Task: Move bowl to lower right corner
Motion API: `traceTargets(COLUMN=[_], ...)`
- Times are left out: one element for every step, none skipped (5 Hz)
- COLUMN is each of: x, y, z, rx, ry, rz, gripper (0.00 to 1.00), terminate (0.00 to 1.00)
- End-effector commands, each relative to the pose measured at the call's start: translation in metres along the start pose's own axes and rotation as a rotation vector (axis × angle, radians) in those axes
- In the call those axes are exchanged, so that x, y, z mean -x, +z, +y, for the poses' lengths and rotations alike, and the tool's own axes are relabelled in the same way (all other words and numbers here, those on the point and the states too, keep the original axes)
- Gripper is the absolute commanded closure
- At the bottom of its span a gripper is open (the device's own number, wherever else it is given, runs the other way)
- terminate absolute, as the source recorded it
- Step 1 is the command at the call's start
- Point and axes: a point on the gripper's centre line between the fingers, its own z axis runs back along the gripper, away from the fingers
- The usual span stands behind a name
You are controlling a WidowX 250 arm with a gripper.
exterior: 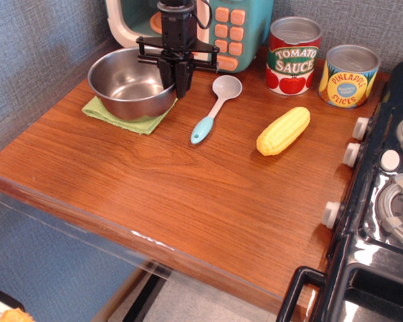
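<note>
Bowl (129, 82), shiny steel and deep-sided, sits on green cloth (124, 118).

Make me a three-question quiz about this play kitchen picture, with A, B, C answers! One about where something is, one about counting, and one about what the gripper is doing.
1. What does the bowl sit on?
A. a green cloth
B. the stove
C. a tomato sauce can

2. How many cans stand at the back of the table?
A. one
B. two
C. four

3. How is the gripper right now?
A. wide open, high above the corn
B. shut on the bowl's right rim
C. holding the spoon

Answers:
1. A, because the green cloth peeks out under the bowl.
2. B, because only the tomato sauce can and the pineapple slices can stand there.
3. B, because its fingers are pressed together right at the bowl's rim, while the spoon and the corn lie untouched on the table.
</note>
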Motion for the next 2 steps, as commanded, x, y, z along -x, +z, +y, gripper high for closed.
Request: traceTargets(x=[0.043,0.081], y=[0.065,0.047], z=[-0.045,-0.084], rx=[0.001,0.017], ry=[-0.178,-0.405], rz=[-0.144,-0.068], gripper=[1.0,1.0], terminate=[0.0,0.0])
